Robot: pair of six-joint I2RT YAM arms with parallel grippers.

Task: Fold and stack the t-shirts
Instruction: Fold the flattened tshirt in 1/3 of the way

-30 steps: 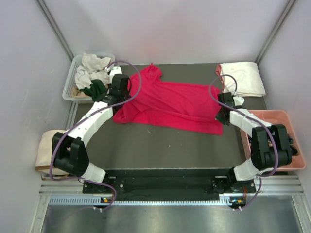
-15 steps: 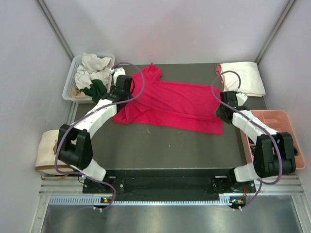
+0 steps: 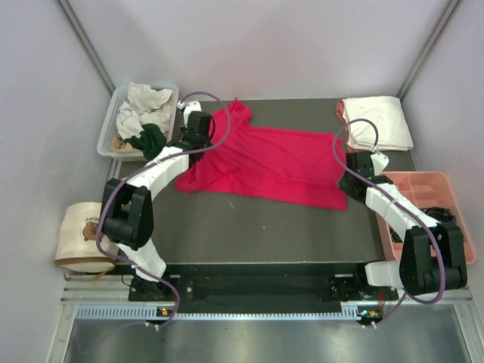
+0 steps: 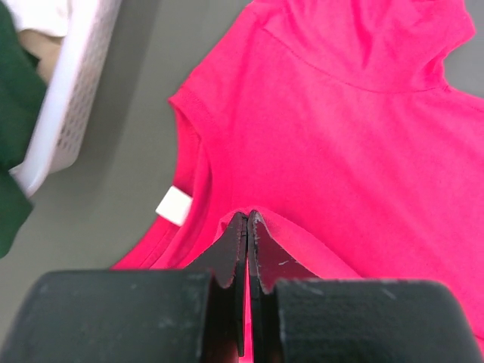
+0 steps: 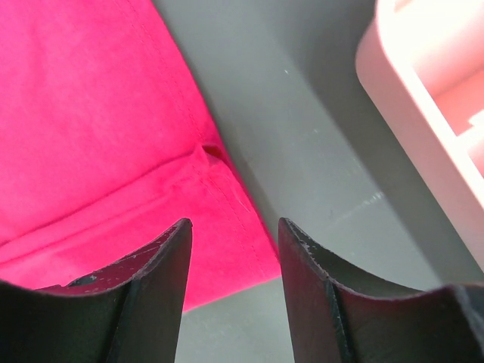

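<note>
- Grey surface (image 3: 249, 227), walled in pale panels, carries the crimson t-shirt (image 3: 265, 162) spread out across its far half, neck toward the left.
- A white neck label (image 4: 174, 204) pokes out at the collar edge.
- The left end effector (image 4: 247, 219) has its fingers pressed together, pinching a raised ridge of the shirt's cloth near the collar.
- The right end effector (image 5: 234, 223) stands spread above the shirt's hem corner, with nothing between its fingers.
- A folded cream-white t-shirt (image 3: 378, 121) lies at the far right corner, apart from the crimson one.
- A white basket (image 3: 113, 125) at the far left holds crumpled cream cloth (image 3: 144, 102) and a dark green garment (image 3: 151, 140).
- A pink compartment tray (image 3: 454, 189) sits at the right edge.
- A beige bear-print bag (image 3: 76, 238) sits beyond the left edge.
</note>
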